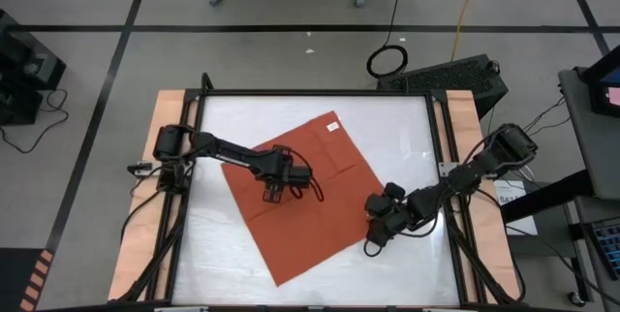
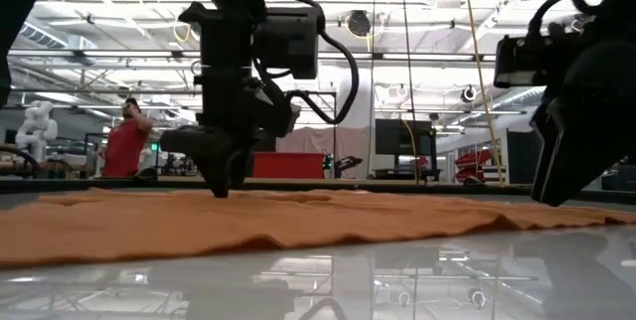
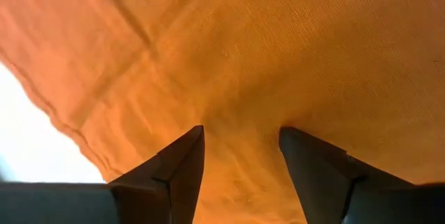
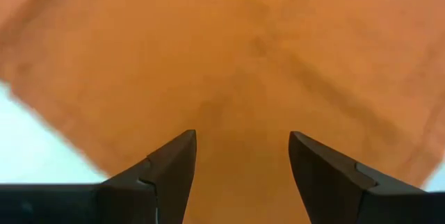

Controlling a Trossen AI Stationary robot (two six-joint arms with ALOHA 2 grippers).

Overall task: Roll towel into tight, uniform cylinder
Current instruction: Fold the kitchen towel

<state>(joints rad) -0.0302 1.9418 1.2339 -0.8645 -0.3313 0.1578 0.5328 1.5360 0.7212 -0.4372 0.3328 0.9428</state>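
Slippage is the main risk here, judging by how flat and loose the towel (image 1: 295,201) lies, spread as a diamond on the white table (image 1: 208,254), not yet rolled at all; its near corner points toward the front edge, and nothing pins it. The right gripper (image 1: 372,241) sits at the towel's right edge, fingers (image 4: 174,165) spread wide over the cloth with nothing between them; if it closes there, it may catch one thin layer only, and the start of the roll would come out loose or skewed. Farther in, the left gripper (image 1: 274,192) stands tips-down on the middle of the cloth, fingers (image 3: 184,158) parted with fabric showing in the gap; it seems to press rather than pinch, though contact is hard to confirm. A drag from there would likely bunch the fabric into wrinkles; ripples already show across the low view, so an uneven cylinder is a fair worry.
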